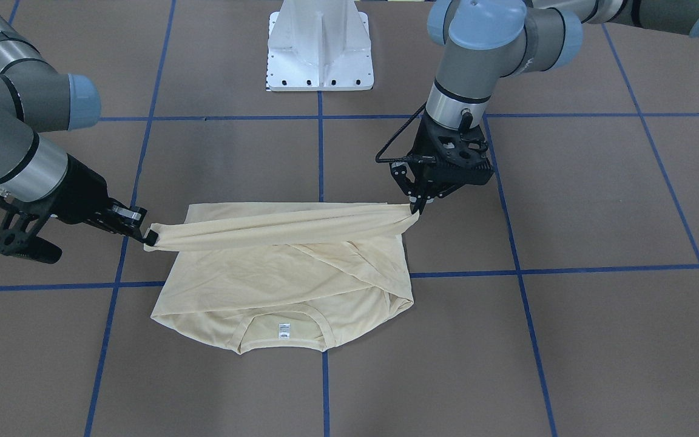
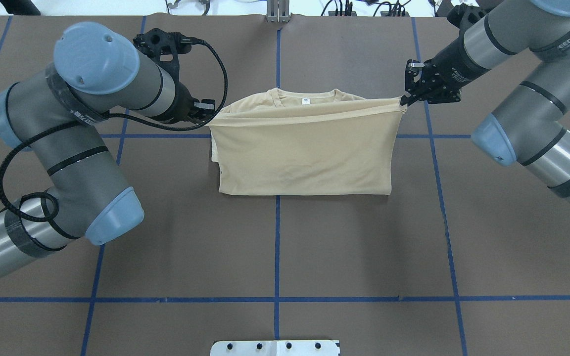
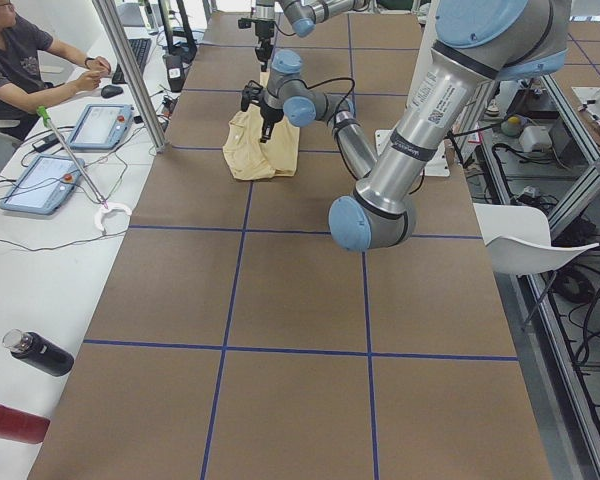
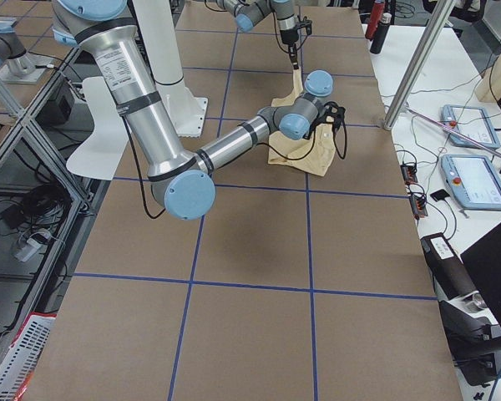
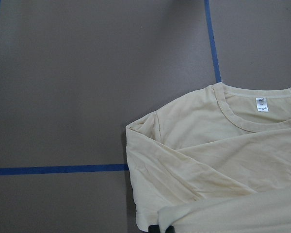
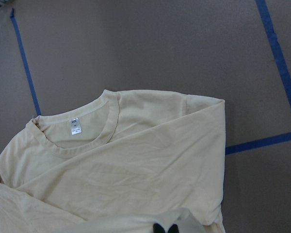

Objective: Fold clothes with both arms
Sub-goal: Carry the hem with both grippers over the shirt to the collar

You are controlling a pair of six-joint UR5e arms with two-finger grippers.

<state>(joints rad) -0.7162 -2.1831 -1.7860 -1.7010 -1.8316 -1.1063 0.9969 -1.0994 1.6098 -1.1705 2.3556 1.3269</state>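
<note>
T-shirt (image 1: 264, 279) edge pinched, seemingly tight, in left hand (image 1: 416, 205) and right hand (image 1: 148, 237) (white pedestal (image 1: 320, 54) well apart)

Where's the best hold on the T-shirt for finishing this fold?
The two corners of the T-shirt's raised edge, each from its outer side, where the left end effector and right end effector pinch it: the edge stretches taut between them.

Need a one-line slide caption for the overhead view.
Left gripper and right gripper hold the lifted edge of the cream T-shirt taut between them, just short of its collar.
</note>
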